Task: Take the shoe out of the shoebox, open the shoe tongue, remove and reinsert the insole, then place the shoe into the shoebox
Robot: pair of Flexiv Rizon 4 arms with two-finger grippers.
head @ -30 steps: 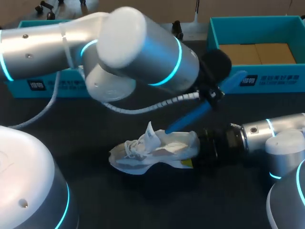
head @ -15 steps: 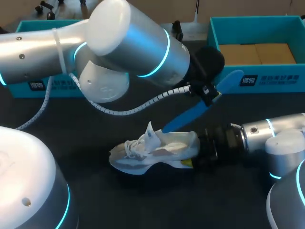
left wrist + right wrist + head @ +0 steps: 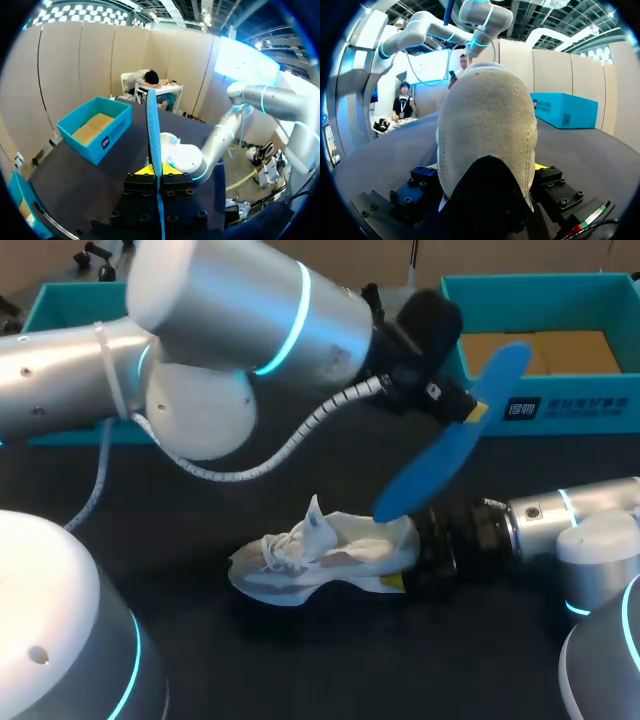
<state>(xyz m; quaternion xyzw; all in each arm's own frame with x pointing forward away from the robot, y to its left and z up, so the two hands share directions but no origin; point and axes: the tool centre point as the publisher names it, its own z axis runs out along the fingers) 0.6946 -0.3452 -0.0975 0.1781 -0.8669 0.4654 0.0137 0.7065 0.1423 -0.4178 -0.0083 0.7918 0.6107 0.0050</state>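
The left jaws are closed on the upper end of the insole [image 3: 450,445], whose length slants down to the heel opening of the shoe [image 3: 320,555], which sits on the surface [image 3: 150,540] with its heel clamped in the right jaws.

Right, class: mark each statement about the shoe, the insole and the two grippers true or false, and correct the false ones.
1. The left gripper holds the blue insole. True.
2. The shoe lies inside a shoebox. False: it stands on the table, outside the teal boxes.
3. The right gripper is shut on the shoe's heel. True.
4. The insole lies flat on the table. False: it is held up at a slant above the shoe.
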